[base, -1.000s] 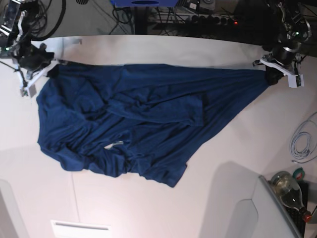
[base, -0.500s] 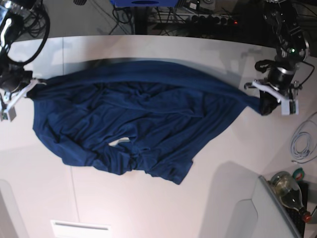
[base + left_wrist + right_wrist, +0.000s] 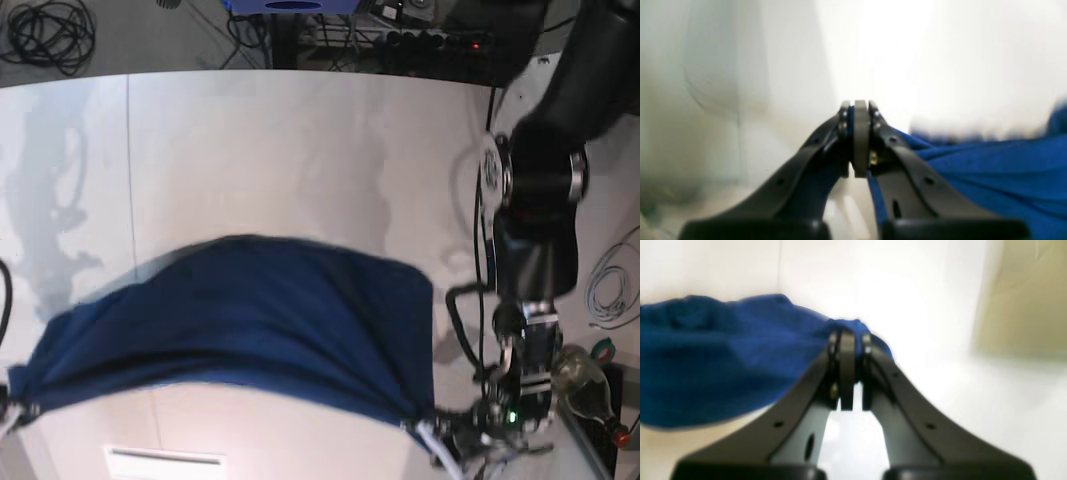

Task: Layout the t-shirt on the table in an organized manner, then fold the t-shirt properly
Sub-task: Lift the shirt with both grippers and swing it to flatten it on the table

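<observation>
Dark blue soft cloth fills the low middle of the base view; this is the t-shirt (image 3: 240, 320), pulled out wide between the two arms. Its top edge bows up in a smooth hump; its bottom edge runs in a long slanted line from low left to low right. It looks lifted and stretched over the table (image 3: 270, 150) rather than lying flat, but the view from above does not show for sure how much of it touches.

The left gripper (image 3: 857, 140) is squeezed together on the cloth — a thin strip of blue shows pinched between the pads, and more blue cloth spreads away on the right side of the left wrist view. In the base view this arm is on the right, reaching down to the low right corner of the shirt (image 3: 470, 440); the picture there is busy and the tips are hard to make out.

The right gripper (image 3: 846, 370) is also pressed together on the t-shirt (image 3: 723, 356); the blue cloth bunches up over the top of the tips and hangs away to the left in the right wrist view. In the base view this end of the shirt sits at the far left edge, and the gripper itself is nearly cut off.

A glass bottle (image 3: 580, 385) and a coiled pale cable (image 3: 610, 290) sit at the right side, off the shirt.
</observation>
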`<state>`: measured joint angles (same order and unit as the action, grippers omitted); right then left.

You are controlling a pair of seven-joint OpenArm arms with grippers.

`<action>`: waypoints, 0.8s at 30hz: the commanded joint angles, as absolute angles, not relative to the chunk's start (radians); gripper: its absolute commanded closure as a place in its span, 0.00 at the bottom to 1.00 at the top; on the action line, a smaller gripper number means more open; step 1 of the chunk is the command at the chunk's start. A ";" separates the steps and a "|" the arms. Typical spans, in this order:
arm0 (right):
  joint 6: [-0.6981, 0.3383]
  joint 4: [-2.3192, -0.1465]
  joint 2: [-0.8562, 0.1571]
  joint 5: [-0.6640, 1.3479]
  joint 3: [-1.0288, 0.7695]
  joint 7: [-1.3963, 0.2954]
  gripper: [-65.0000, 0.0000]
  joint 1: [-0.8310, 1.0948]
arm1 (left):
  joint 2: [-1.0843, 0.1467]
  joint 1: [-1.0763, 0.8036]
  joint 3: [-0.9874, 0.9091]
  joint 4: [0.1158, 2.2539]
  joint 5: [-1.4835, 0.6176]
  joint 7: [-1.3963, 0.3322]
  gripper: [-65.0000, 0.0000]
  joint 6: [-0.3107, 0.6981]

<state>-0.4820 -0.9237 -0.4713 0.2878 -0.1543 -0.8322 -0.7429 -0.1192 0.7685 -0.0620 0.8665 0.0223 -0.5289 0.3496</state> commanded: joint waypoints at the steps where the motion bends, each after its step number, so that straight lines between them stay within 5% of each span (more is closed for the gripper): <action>1: -0.478 -0.935 -0.516 0.265 -0.163 -0.792 0.99 -0.845 | -0.108 0.881 -0.064 0.858 0.015 -0.460 1.00 0.329; 6: -0.481 -0.990 -0.552 0.209 -0.110 -0.822 0.99 -1.102 | -0.073 1.098 -0.065 0.843 0.015 -0.455 1.00 0.314; 11: -0.481 -1.165 -0.598 0.209 -0.048 -0.908 1.00 -1.084 | -0.076 1.010 -0.065 1.106 0.015 -0.590 1.00 0.302; 17: -0.481 -1.451 -0.618 0.209 -0.245 -1.032 1.00 -0.677 | -0.133 0.659 -0.065 1.526 0.015 -0.694 1.00 0.302; 24: -0.481 -1.675 -0.398 0.213 -0.556 -1.001 1.00 -0.119 | -0.151 0.213 -0.196 1.759 0.015 -0.700 1.00 0.305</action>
